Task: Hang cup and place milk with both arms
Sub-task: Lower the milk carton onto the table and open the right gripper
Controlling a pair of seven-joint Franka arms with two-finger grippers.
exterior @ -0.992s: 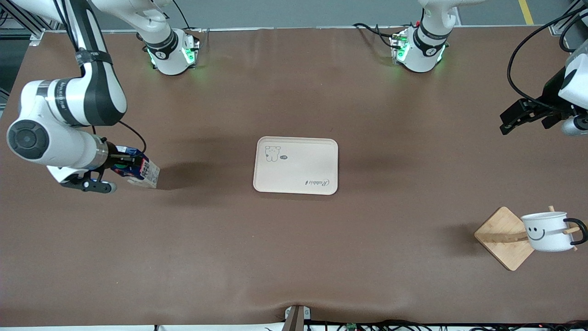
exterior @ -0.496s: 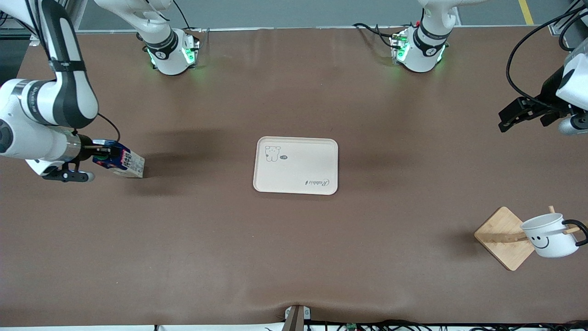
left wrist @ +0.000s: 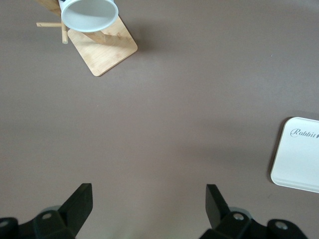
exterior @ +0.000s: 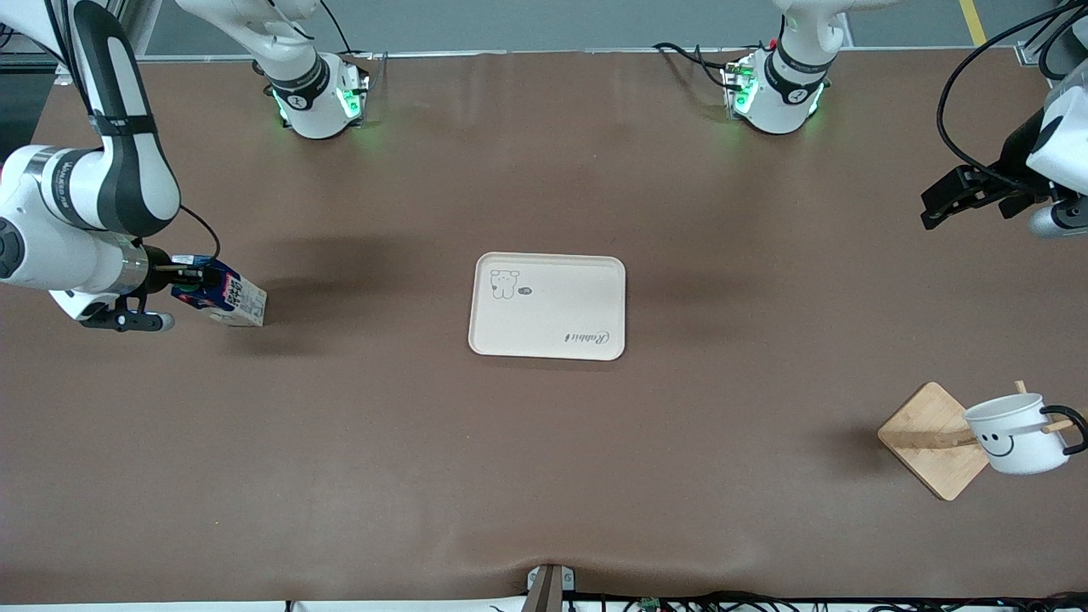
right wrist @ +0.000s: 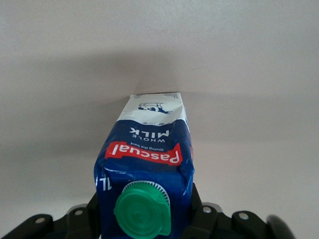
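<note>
The milk carton (exterior: pixel 229 299) is blue with a white lower part and a green cap (right wrist: pixel 142 208). My right gripper (exterior: pixel 180 281) is shut on its top and holds it tilted, low over the table at the right arm's end. In the right wrist view the carton (right wrist: pixel 149 149) sits between the jaws of my right gripper (right wrist: pixel 144 211). The white cup (exterior: pixel 1014 433) with the smiley face hangs on a wooden rack (exterior: pixel 929 438) at the left arm's end. My left gripper (exterior: pixel 939 204) is open and empty, up in the air. In the left wrist view my left gripper (left wrist: pixel 148 201) is over bare table, apart from the cup (left wrist: pixel 88 14), its rack and part of a tray.
A cream tray (exterior: pixel 548 336) lies flat at the table's middle; it also shows in the left wrist view (left wrist: pixel 299 159). The rack's square base (left wrist: pixel 102 47) stands on the table. Black cables trail by the left arm at the table's edge.
My right gripper has carried the milk away from the tray toward the right arm's end, and lower. The cup has tipped on the rack. My left gripper has drifted slightly toward the bases.
</note>
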